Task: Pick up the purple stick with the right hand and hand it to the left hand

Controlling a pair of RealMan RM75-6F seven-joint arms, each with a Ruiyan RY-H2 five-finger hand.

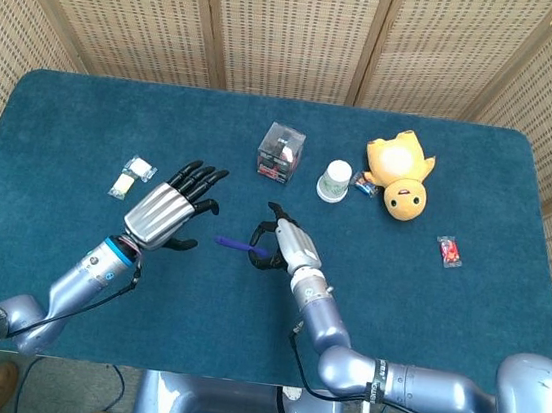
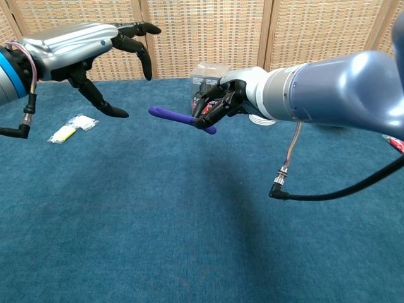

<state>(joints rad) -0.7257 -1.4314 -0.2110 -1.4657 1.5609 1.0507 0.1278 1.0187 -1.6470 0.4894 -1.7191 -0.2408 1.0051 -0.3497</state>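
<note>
The purple stick [image 1: 240, 247] [image 2: 178, 118] hangs above the blue table, pinched at its right end by my right hand [image 1: 279, 242] [image 2: 222, 104]. Its free end points left toward my left hand [image 1: 167, 212] [image 2: 95, 50]. That hand is raised with fingers spread and thumb apart, empty. A small gap separates the stick's tip from the left hand's thumb.
At the back stand a clear box of capsules [image 1: 281, 153], a white cup [image 1: 336, 181] and a yellow plush toy [image 1: 399, 171]. A small white and yellow packet [image 1: 132, 176] lies at the left, a red wrapped sweet [image 1: 449, 251] at the right.
</note>
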